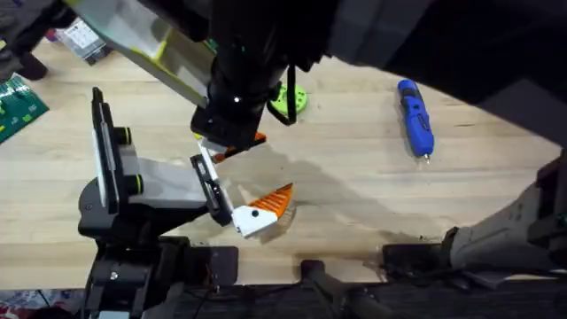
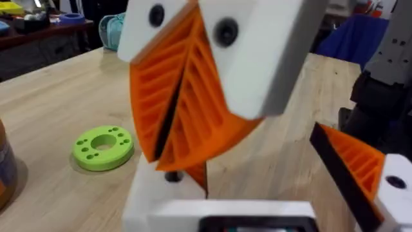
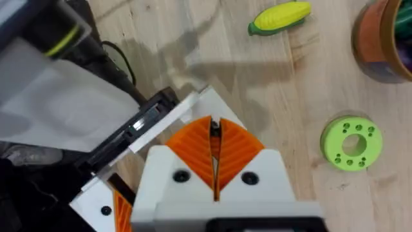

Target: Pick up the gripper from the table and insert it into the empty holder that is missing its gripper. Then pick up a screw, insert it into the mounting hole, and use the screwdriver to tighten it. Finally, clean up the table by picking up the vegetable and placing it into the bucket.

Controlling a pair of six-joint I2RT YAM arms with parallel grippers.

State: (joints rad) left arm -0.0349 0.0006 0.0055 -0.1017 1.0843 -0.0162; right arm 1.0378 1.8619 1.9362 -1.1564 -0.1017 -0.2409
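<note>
Above the holder [image 1: 151, 190], right gripper [image 3: 214, 151] closed, orange-tipped finger [image 1: 266, 208] just beside it

Readable text: none is showing on any surface.
Blue pen-shaped electric screwdriver [image 1: 415, 118]: no legible brand or marking is appearing on its body.
Lime-green round plastic disc with holes [image 3: 351, 142]: it is carrying no numbers or labels.

Pale wooden table [image 1: 354, 190], blue screwdriver [image 1: 415, 118], green ring [image 1: 290, 100] on it, black-and-grey holder [image 1: 133, 199] on the left arm above it
</note>
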